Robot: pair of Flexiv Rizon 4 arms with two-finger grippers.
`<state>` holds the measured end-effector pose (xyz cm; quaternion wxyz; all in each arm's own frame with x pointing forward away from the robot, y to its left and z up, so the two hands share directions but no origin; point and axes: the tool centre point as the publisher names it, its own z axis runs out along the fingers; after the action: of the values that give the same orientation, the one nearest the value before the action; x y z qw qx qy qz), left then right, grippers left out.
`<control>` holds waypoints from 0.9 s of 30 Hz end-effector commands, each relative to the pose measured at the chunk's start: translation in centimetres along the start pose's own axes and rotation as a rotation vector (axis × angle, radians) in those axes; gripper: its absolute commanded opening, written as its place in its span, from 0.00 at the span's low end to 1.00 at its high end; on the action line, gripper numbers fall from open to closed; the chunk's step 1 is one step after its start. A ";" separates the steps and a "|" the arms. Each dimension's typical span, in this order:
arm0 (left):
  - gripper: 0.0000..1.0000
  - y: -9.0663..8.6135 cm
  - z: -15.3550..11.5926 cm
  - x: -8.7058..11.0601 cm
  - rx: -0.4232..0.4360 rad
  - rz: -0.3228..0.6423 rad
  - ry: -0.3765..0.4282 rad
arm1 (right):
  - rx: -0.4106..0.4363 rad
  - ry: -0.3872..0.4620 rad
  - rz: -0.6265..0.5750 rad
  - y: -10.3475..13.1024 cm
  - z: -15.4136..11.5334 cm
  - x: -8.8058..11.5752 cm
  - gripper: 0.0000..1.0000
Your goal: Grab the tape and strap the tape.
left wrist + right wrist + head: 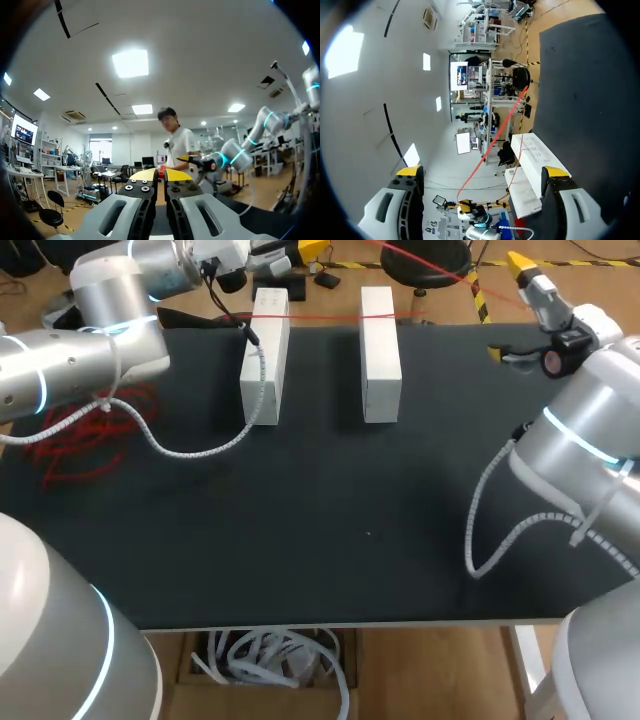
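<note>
Across the far worktop (330, 530), red tape (330, 316) ran taut over the left block (265, 355) and right block (380, 350). Left claw (159, 175) pinched the tape, tips pressed together. Right claw (482, 171) hung spread wide, gripping nothing. Loose red coils (85, 435) lay by the left arm.

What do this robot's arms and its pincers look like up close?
The left arm and right arm are thick, rounded, silvery-white tubes, with a glowing light-blue ring at the joints. A white spiral-wrapped cable loops loosely along each arm. The left gripper and right gripper each have two pale grey fingers with black screwed blocks and bright yellow tips.
</note>
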<state>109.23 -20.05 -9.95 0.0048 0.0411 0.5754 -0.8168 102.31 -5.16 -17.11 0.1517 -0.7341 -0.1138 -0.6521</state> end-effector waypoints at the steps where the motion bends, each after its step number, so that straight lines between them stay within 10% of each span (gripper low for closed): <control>1: 0.00 0.0 0.0 -0.1 0.001 0.000 0.002 | -0.297 0.025 0.099 0.7 0.5 0.1 1.00; 27: 0.00 0.0 0.0 -0.1 0.001 0.000 0.002 | -0.359 0.107 0.242 5.1 3.2 2.7 1.00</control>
<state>109.23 -20.05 -9.96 0.0048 0.0410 0.5754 -0.8168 106.97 -9.16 -15.29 0.1222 -0.7184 0.0766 -0.6806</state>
